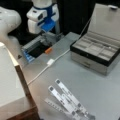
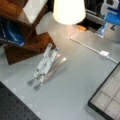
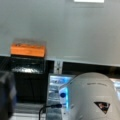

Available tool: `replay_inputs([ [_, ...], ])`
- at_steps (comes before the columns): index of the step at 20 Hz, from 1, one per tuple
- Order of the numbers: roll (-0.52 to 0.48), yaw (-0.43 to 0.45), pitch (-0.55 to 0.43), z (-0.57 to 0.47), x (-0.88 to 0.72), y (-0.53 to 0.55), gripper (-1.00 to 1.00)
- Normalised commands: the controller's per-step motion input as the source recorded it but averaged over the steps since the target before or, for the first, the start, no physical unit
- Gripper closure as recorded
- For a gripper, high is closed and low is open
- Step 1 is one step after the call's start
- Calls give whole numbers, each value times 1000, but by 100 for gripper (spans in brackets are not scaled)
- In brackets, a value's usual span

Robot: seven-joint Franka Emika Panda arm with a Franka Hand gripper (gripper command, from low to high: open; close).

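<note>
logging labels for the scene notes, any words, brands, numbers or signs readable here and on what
No text can be read in any view.
Folding metal stand: small marks along its bars, too blurred to read.
White arm base in the wrist view: a dark triangular sign with a red mark, not legible.
Blue-spined item on the wooden shelf: nothing readable.
Orange block: no marking seen.

Robot lab bench, dressed up like a desk. Grey table (image 1: 100, 87) sits by a black perforated board (image 2: 17, 107) and equipment rails behind, with a white robot arm (image 1: 42, 15) over it. Props: lamp (image 2: 68, 10), open jewelry box (image 1: 97, 50), wooden shelf (image 2: 22, 37), folding metal stand (image 1: 67, 100), white cable (image 1: 50, 62).
</note>
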Motion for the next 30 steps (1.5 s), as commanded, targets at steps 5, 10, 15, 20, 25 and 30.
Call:
replay_inputs([
  [5, 94, -28, -254, -266, -411, 29, 100],
  [10, 86, -48, -311, -322, -465, 43, 100],
  [15, 58, -56, -349, -365, -451, 85, 100],
  [20, 30, -52, -349, -374, -386, 131, 100],
  [25, 35, -58, -348, -420, -354, 93, 100],
  [30, 106, -72, -380, -540, -317, -1, 100],
])
